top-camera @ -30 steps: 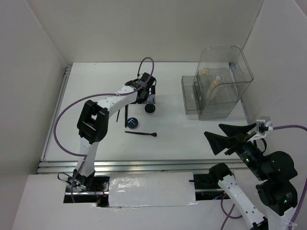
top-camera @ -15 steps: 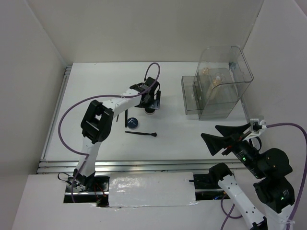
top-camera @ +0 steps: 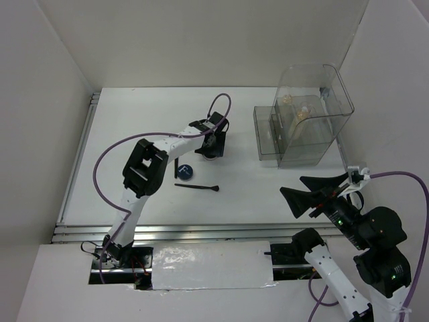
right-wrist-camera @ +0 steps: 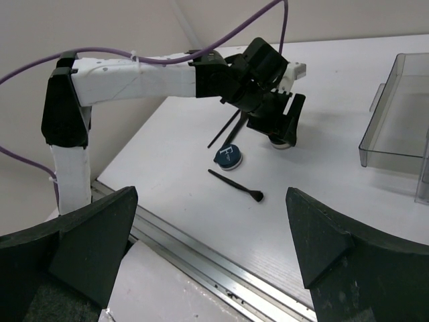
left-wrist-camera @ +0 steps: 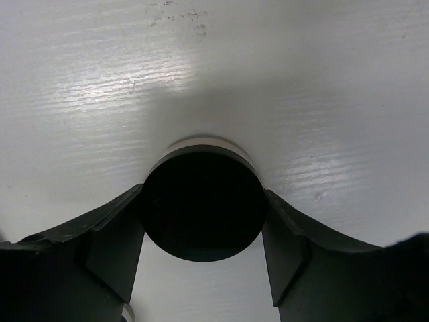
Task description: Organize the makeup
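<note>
- Though half hidden under the arm from above, plain in the left wrist view: round black compact (left-wrist-camera: 203, 204), down on the table (left-wrist-camera: 322, 80), clamped from both sides by left gripper (top-camera: 212, 150).
- Clearest from the right wrist: dark-blue compact (right-wrist-camera: 229, 157), thin brush (right-wrist-camera: 234, 184) just beside, pencil (right-wrist-camera: 224, 131) behind.
- Right gripper (top-camera: 291, 185): spread wide, holding nothing, above the table's near right.
- White table, white walls; clear box (top-camera: 312, 114) at far right.
</note>
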